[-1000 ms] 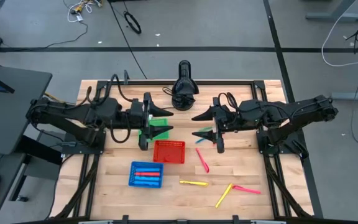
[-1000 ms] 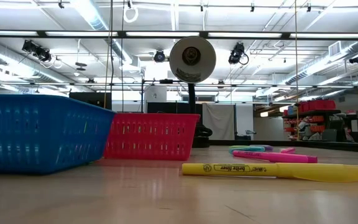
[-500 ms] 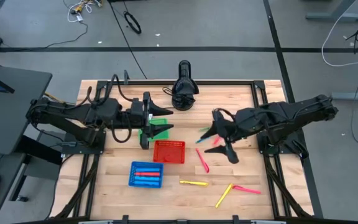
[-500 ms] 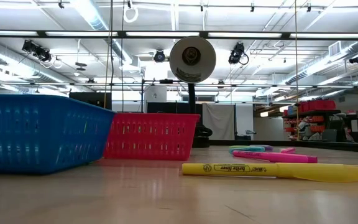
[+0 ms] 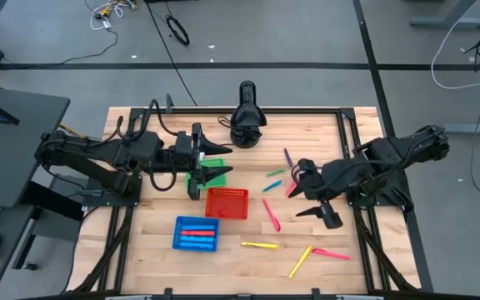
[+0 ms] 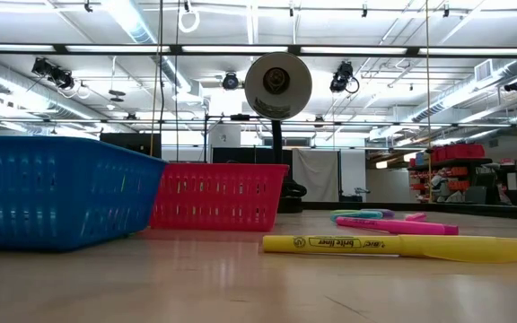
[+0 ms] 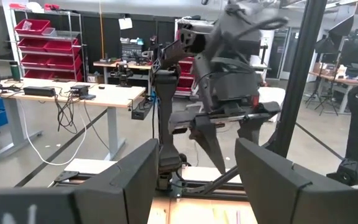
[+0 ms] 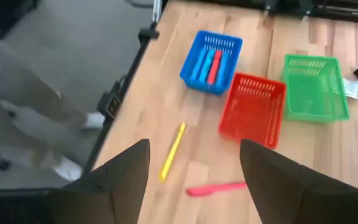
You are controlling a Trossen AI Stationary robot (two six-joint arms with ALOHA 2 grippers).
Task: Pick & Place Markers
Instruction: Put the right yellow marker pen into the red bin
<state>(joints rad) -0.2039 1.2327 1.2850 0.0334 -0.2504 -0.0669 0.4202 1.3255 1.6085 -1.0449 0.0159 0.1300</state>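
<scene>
1. Nearest the table's front edge: a yellow highlighter (image 5: 259, 245) lies flat on the wooden table (image 5: 157, 250); to its right, a second yellow marker (image 5: 299, 262) lies diagonally, with a pink marker (image 5: 330, 253) just beside its upper end.
2. Blue basket (image 5: 196, 233): sits left of the yellow highlighter and holds blue markers (image 5: 195, 240) plus one red marker (image 5: 194, 231).
3. Red basket (image 5: 227, 203): sits just behind the blue basket, with a pink marker (image 5: 271, 214) on the table to its right.
4. Right gripper (image 5: 311, 196): fingers spread, holding nothing, above the table right of that pink marker.
5. Green basket (image 5: 207, 176): sits behind the red basket, partly covered by the left arm.
6. Left gripper (image 5: 217, 160): fingers spread, empty, above the green basket.
7. Farther back: a green marker (image 5: 274, 173), a blue marker (image 5: 271, 185) and a purple marker (image 5: 288, 157) lie near one another left of the right gripper.
</scene>
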